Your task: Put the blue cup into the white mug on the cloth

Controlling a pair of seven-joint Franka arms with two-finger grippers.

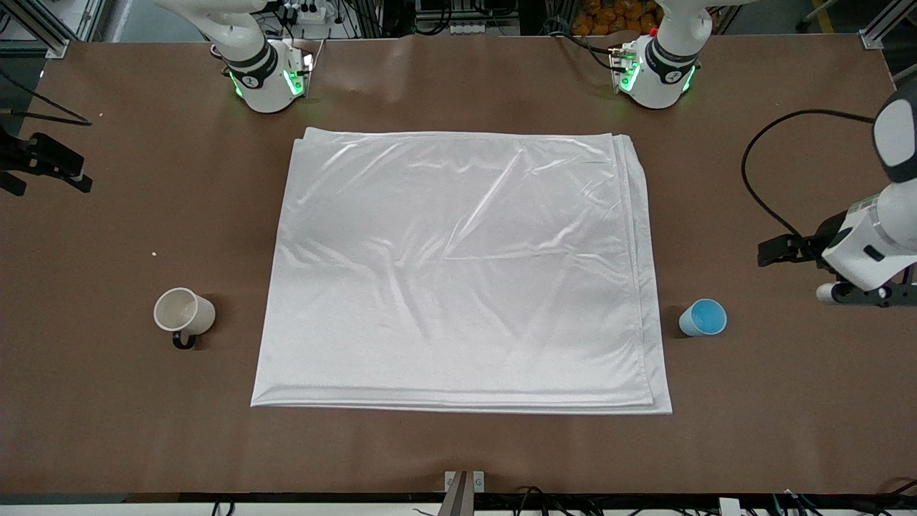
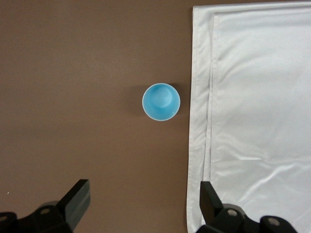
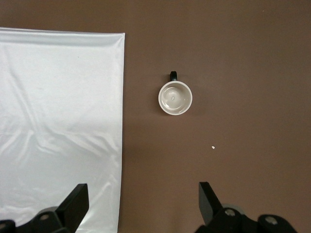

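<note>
The blue cup [image 1: 703,317] stands upright on the bare table beside the cloth [image 1: 458,272], at the left arm's end; it also shows in the left wrist view [image 2: 161,102]. The white mug [image 1: 183,312] stands upright on the bare table beside the cloth at the right arm's end, its black handle toward the front camera; it also shows in the right wrist view [image 3: 175,98]. My left gripper [image 2: 144,194] is open and empty, high over the table near the blue cup. My right gripper [image 3: 143,194] is open and empty, high over the table near the mug.
The cloth lies flat in the middle of the brown table [image 1: 458,444], with nothing on it. The two arm bases [image 1: 265,79] stand along the table's edge farthest from the front camera. A small white crumb [image 1: 153,253] lies near the mug.
</note>
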